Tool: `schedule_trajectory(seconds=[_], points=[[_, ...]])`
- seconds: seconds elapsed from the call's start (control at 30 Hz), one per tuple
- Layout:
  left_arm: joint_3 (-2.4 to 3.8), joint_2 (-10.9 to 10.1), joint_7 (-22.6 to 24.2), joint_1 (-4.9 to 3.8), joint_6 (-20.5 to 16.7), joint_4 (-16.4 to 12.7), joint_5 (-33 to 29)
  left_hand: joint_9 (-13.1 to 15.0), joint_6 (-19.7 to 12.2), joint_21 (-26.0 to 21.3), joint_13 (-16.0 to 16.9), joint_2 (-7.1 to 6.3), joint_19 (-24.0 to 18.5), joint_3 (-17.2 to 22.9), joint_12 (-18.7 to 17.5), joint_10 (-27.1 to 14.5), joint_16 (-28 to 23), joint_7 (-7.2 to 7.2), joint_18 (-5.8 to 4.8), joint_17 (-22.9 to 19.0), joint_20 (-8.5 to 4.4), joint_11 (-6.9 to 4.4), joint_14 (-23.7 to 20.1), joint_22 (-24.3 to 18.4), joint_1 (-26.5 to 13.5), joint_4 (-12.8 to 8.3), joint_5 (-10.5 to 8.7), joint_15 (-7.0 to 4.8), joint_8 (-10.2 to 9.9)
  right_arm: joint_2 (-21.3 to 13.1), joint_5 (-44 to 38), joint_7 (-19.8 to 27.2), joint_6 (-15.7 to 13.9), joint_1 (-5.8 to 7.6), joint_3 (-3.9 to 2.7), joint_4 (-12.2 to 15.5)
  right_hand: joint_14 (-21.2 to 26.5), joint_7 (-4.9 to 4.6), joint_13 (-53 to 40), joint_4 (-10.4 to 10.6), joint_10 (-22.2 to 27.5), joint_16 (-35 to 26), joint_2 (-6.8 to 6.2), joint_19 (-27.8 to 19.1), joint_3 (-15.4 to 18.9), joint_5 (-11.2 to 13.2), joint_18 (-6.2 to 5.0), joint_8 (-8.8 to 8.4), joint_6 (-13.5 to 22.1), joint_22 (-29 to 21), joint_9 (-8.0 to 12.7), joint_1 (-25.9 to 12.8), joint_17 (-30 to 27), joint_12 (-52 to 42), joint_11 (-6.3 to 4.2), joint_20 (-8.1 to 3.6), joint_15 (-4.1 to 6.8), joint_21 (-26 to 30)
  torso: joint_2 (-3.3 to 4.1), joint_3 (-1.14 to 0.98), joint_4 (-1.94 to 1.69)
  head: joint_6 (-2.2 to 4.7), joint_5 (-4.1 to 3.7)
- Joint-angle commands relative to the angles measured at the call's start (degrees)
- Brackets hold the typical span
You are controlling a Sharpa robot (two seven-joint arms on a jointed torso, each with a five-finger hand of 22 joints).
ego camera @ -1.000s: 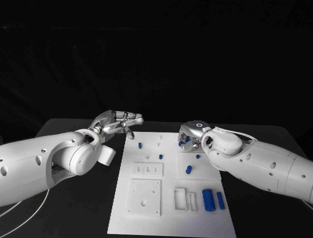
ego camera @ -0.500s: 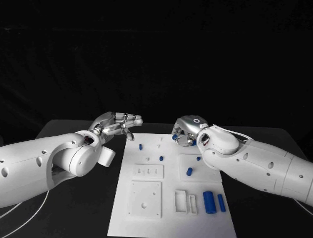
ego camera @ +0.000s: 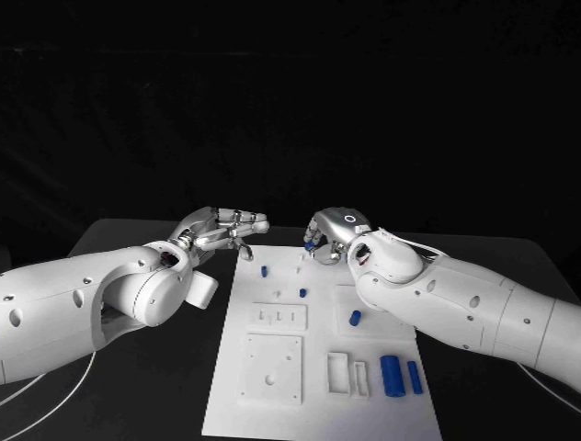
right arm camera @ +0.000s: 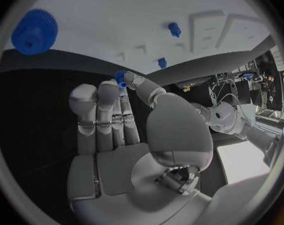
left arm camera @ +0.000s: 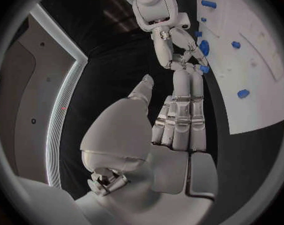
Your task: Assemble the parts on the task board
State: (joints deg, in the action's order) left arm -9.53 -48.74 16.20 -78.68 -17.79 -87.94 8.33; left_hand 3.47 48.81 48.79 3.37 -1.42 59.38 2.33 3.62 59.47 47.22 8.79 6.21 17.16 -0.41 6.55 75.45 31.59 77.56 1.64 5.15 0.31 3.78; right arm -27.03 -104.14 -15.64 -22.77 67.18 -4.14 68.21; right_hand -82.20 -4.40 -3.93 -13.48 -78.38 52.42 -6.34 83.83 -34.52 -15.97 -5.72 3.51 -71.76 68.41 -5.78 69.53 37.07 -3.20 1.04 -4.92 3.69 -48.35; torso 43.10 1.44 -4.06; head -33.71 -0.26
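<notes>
The white task board (ego camera: 271,404) lies lengthwise in the middle of the table. My right hand (ego camera: 328,230) hovers over its far end and pinches a small blue part (right arm camera: 120,79) between thumb and fingertip. A blue gear (right arm camera: 34,31) lies on the board beside that hand. Small blue pegs (ego camera: 263,272) (ego camera: 302,293) (ego camera: 354,318) stand on the board's far half. Two longer blue cylinders (ego camera: 389,375) lie near its front right corner. My left hand (ego camera: 224,225) hangs off the board's far left corner, fingers straight, holding nothing.
White raised blocks with slots and holes (ego camera: 276,316) (ego camera: 271,366) sit on the board's left half, and two narrow white frames (ego camera: 336,372) stand beside the cylinders. Black table (ego camera: 145,404) surrounds the board. A white cable (ego camera: 52,386) trails under my left arm.
My right hand has moved left and toward the far end of the board, carrying the small blue part. The left hand has stayed where it was.
</notes>
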Motion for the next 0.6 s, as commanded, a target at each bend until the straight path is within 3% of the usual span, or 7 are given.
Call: schedule_trajectory(seconds=[0.03,0.27,0.6], points=[[0.06,0.23,0.36,-0.13,0.76,0.04,0.2,-0.06,-0.02,0.15,0.06,-0.27,-0.32,-0.07,-0.14,-0.03,0.19,0.11,0.35,-0.07,-0.08,0.06,0.2,0.07,-0.1,0.06,-0.08,0.14,-0.03,0.55,-0.4,0.05,-0.32,0.02,0.11,-0.45,-0.16,-0.02,-0.09,0.23,-0.43,-0.3,0.1,1.94,-0.02,-0.07,-0.27,0.17,-0.21,0.16,-0.02,0.16,0.08,-0.25,-0.12,-0.36,0.23,0.44,0.18,0.18,-0.34,-0.02,-0.08],[0.07,0.57,0.34,-0.14,0.75,0.19,0.23,-0.06,-0.01,0.21,0.06,-0.26,-0.32,-0.08,-0.14,-0.03,0.24,0.17,0.37,-0.08,-0.05,0.13,0.18,0.07,-0.09,0.03,-0.08,0.23,-0.03,1.5,-0.35,0.58,0.18,0.0,0.61,-1.54,-0.16,-0.03,-0.1,0.17,-0.43,-0.3,0.13,1.98,0.03,-0.07,-0.27,0.19,-0.21,0.27,-0.02,0.17,0.1,-0.26,-0.11,-0.36,0.24,0.6,0.25,0.3,-0.43,-0.07,0.02],[0.08,0.67,0.32,-0.34,0.63,-0.01,0.25,-0.06,0.01,0.25,0.06,-0.32,-0.44,-0.08,-0.14,-0.06,0.28,0.18,0.46,-0.15,0.07,0.17,0.06,0.02,-0.16,0.07,-0.1,0.3,-0.03,2.26,-0.01,1.23,0.65,-0.1,1.11,-2.59,-0.18,-0.01,-0.1,0.15,-0.43,-0.32,0.16,2.11,0.42,-0.28,-0.23,0.19,-0.21,0.56,-0.06,0.04,0.11,-0.26,-0.14,-0.33,0.2,0.87,0.39,0.24,-0.37,-0.21,0.53]])
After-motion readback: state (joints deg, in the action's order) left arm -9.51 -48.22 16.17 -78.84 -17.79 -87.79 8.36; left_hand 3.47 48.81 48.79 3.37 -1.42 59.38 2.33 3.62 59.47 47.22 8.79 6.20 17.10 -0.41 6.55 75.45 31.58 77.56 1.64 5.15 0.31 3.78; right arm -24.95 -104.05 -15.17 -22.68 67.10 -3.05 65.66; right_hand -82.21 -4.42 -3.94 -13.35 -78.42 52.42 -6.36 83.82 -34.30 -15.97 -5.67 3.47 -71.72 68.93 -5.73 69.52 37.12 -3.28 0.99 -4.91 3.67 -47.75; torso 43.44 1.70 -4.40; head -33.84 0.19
